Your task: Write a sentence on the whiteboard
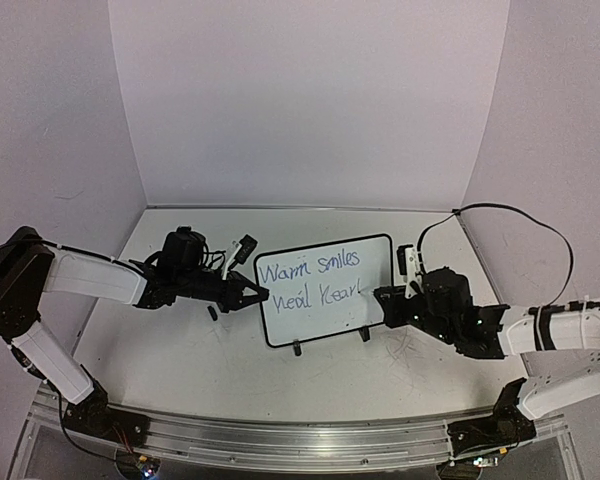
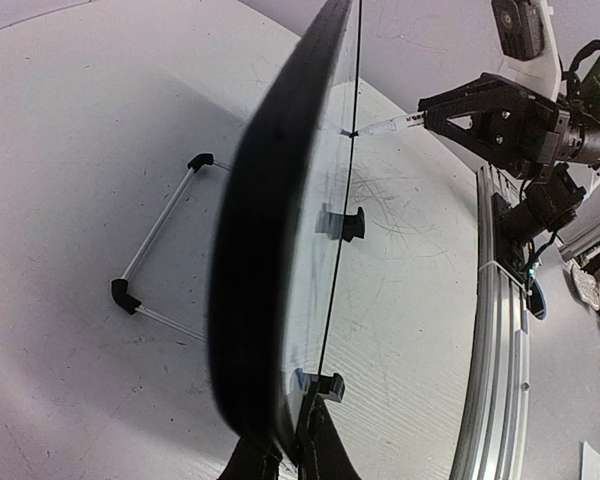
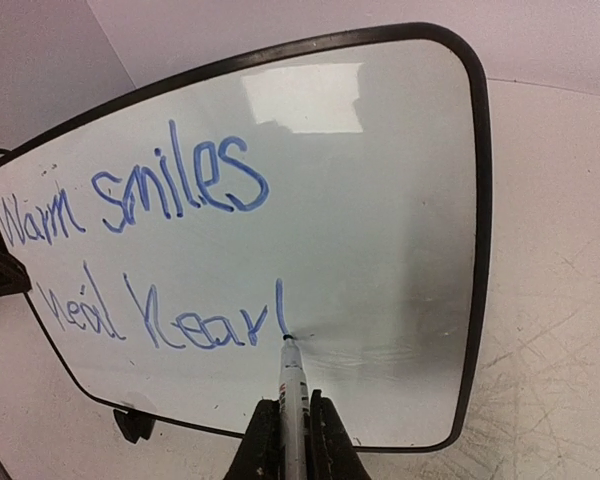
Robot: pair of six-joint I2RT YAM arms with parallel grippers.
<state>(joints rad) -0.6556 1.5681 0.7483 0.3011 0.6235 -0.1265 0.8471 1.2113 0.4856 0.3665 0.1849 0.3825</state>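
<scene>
Right tool point(image 3: 293, 428) reaches level, marker point(image 3: 290, 372) tip touching the whiteboard point(image 3: 380, 200).

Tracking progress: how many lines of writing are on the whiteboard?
2. The upper line runs along the whiteboard's top left; the lower line sits beneath it, ending at the marker's tip.

Soft, even light, a bright glare patch on the whiteboard point(image 3: 360, 220), fisheye bending at edges.
</scene>
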